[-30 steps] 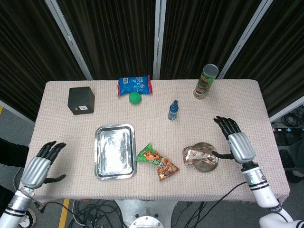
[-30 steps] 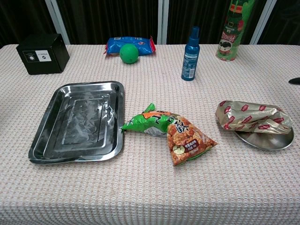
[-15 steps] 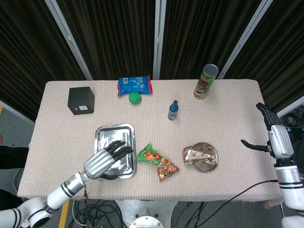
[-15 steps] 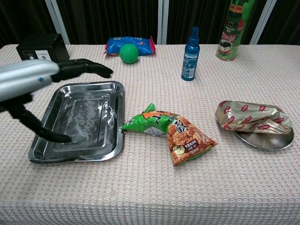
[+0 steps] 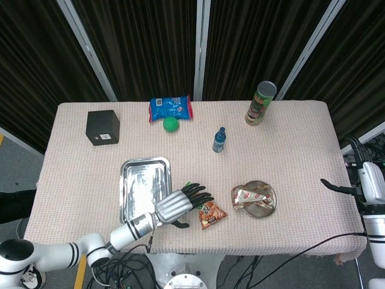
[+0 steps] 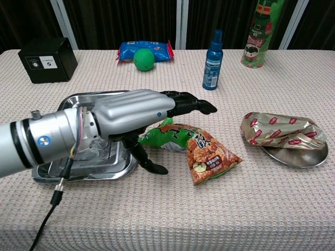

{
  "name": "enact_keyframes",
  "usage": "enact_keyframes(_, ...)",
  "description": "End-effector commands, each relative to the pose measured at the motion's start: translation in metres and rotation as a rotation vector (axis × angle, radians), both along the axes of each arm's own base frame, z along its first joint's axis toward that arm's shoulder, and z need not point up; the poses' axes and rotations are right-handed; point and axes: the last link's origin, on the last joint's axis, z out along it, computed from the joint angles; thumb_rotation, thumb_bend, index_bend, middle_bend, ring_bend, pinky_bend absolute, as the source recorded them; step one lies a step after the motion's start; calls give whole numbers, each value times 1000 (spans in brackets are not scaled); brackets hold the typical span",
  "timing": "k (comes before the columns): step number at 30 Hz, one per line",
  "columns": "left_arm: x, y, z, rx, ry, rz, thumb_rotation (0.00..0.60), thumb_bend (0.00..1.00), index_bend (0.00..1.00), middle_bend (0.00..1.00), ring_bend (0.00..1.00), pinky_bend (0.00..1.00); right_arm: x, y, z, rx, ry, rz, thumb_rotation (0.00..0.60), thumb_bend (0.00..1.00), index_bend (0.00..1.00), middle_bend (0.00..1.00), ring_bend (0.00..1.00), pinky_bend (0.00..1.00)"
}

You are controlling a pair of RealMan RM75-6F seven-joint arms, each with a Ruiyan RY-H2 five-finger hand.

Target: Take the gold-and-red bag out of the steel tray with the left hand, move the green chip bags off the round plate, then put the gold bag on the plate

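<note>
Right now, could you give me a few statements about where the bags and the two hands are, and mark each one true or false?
1. The gold-and-red bag lies on the round plate. True.
2. The steel tray holds a snack bag. False: nothing lies in it.
3. The left hand reaches out over the green chip bags, fingers spread, holding nothing. True.
4. The right hand rests on the round plate. False: it is off the table's right edge.
5. The green chip bags sit on the plate. False: they lie on the table between tray and plate.
</note>
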Motion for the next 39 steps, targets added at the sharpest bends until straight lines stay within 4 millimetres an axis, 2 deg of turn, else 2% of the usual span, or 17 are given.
enact_keyframes(1, 2, 3, -10, -11, 23, 7, 600, 179, 76, 104, 5, 82, -7, 3, 3, -6, -6, -9, 600, 0, 0, 13, 0, 5)
enact_keyframes(5, 2, 2, -20, 7, 24, 14, 600, 236, 115, 156, 66, 141, -13, 4, 5, -9, -21, -21, 600, 0, 0, 13, 0, 5)
enact_keyframes(11, -2, -2, -31, 16, 35, 21, 600, 308, 299, 332, 229, 284, -17, 6, 7, -10, -25, -33, 600, 0, 0, 13, 0, 6)
enact_keyframes(16, -4, -4, -34, 49, 20, 22, 600, 331, 392, 420, 311, 363, -19, 6, 4, 5, -38, -40, 600, 0, 0, 12, 0, 5)
enact_keyframes(21, 2, 4, -21, 110, -64, 22, 600, 361, 547, 541, 421, 456, -19, 4, 4, 5, -47, -41, 600, 0, 0, 12, 0, 5)
enact_keyframes(24, 6, 10, -12, 132, -120, 26, 600, 390, 600, 592, 470, 499, -18, 4, 4, 3, -48, -38, 600, 0, 0, 13, 0, 6)
enact_keyframes(28, 3, 13, 8, 168, -175, 18, 600, 408, 622, 614, 491, 518, -16, 3, 3, 5, -44, -35, 600, 0, 0, 13, 0, 5)
enact_keyframes(32, -13, 17, 36, 241, -188, 42, 600, 408, 621, 614, 491, 517, -12, 1, 1, 14, -37, -27, 600, 0, 0, 12, 0, 6)
enact_keyframes(35, -42, 23, 58, 306, -145, 100, 600, 407, 620, 614, 491, 517, -8, 0, -2, 20, -31, -22, 600, 0, 0, 12, 0, 5)
enact_keyframes(39, -79, 31, 72, 341, -66, 190, 600, 407, 616, 611, 489, 514, -3, -1, -5, 26, -24, -16, 600, 0, 0, 12, 0, 5)
